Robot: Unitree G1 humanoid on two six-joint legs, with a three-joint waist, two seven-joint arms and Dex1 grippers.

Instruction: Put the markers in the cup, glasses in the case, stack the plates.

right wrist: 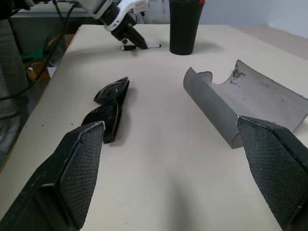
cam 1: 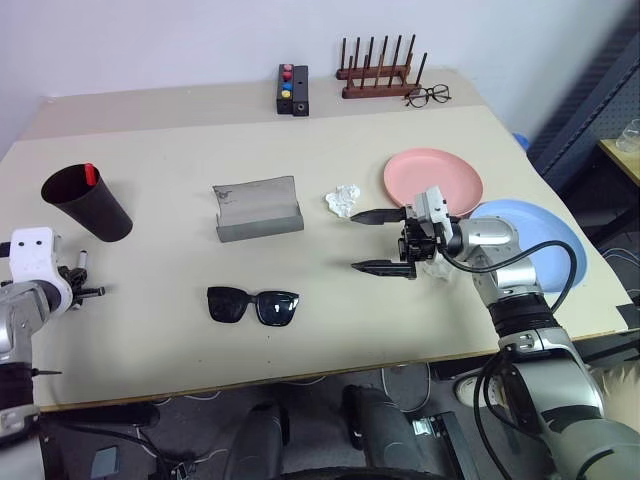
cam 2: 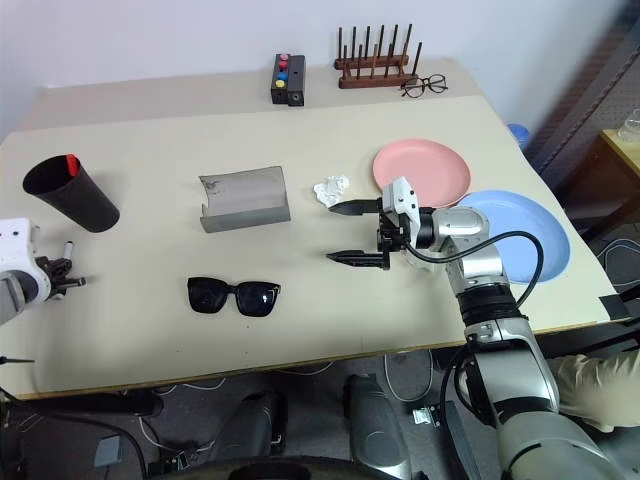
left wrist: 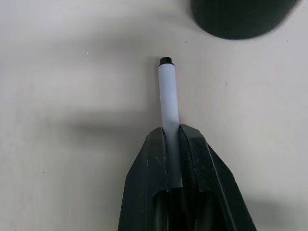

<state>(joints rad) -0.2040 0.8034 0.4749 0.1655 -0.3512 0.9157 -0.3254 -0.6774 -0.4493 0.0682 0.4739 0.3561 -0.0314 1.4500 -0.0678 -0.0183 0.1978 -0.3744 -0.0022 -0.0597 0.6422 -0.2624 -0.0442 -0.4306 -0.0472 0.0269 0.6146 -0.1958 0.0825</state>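
gripping the white marker (left wrist: 168, 98) between its closed fingers, the left gripper (left wrist: 173, 149) sits low over the table (cam 1: 330, 330) at the robot's left edge, with the marker's black end pointing out past the fingertips and its white body lying along the tabletop. the dark cup (cam 1: 85, 202) stands close by, further from the robot, tilted in the head views, with a red cap (cam 1: 89, 174) showing at its rim. the right gripper (cam 1: 379, 241) hovers above the table's middle-right area, pointing toward the robot's left, its two fingers spread wide apart and holding nothing. the black sunglasses (cam 1: 253, 305) lie folded on the table, nearer the front edge, between the two grippers. the grey case (cam 1: 258, 209) stands open just beyond them, its lid upright. the pink plate (cam 1: 433, 178) and the blue plate (cam 1: 545, 235) rest side by side on the right, not stacked, the blue one partly behind the right arm. a crumpled white scrap (cam 1: 342, 201) lies between case and pink plate.
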